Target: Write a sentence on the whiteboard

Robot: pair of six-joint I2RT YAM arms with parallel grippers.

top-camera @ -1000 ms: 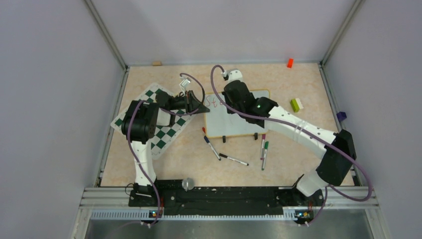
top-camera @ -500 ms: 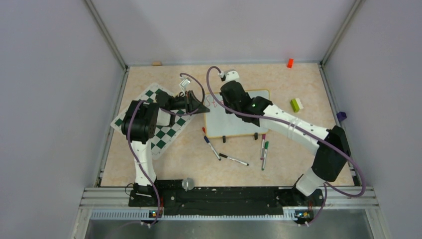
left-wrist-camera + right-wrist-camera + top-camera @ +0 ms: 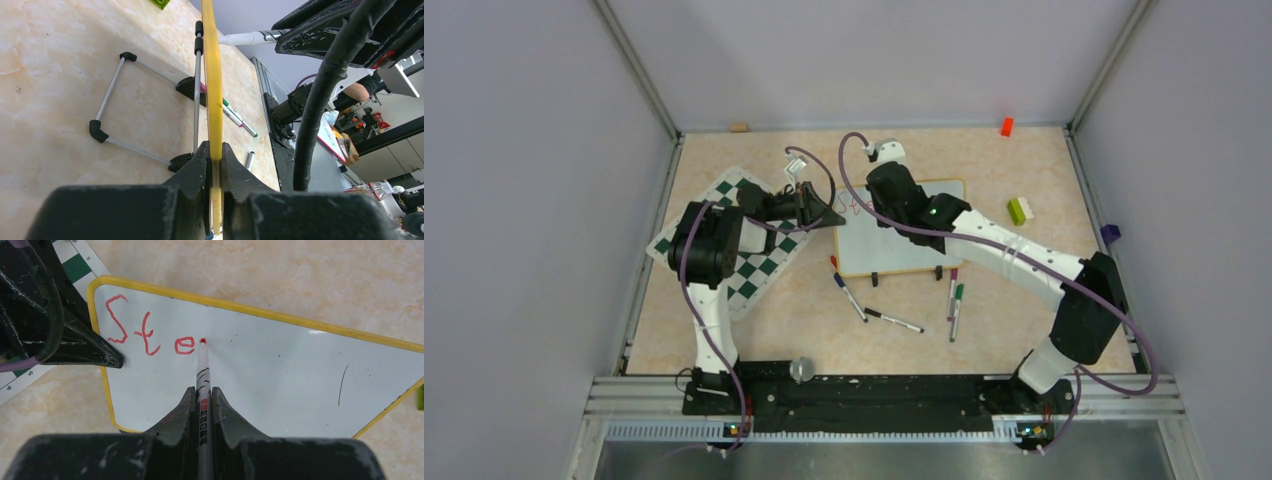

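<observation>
Right wrist: R end effector [image 3: 202, 392] clamped on marker [image 3: 202, 365] — tip beside "Ste" [image 3: 150, 337]; L end effector [image 3: 215, 150] pinches whiteboard [image 3: 280, 375] edge.

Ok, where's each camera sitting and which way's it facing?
Top external: overhead behind the robot, facing down on the beige table; left arm and right arm show.
Left wrist: on that wrist, looking along the left pincer, shut on the glossy white yellow-framed whiteboard.
Right wrist: on that wrist, looking down past the right pincer, shut on a red-tipped white marker, tip at the board.
Shared: all see the whiteboard; right wrist also shows the left pincer.
</observation>
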